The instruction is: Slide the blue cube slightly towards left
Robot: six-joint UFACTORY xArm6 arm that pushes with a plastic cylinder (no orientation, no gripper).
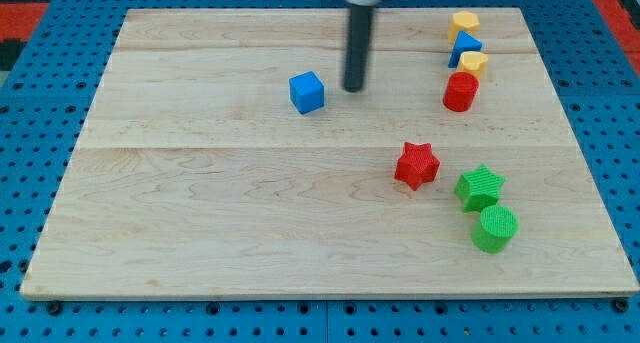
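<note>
Wooden board [200, 213] looks smooth, so the blue cube [307, 92], lying near its top middle, should be light, rigid and easy to slide; I judge its right face the place to press, square on so it does not spin. No jaws exist on this rod, so nothing is gripped: my tip [354, 87] stands just right of the cube, with a small gap, touching nothing

On the tabletop [200, 213], my tip [354, 88] stands just right of the blue cube [307, 92], apart from it. A block column lies at the view's upper right; three more lie lower right.
</note>
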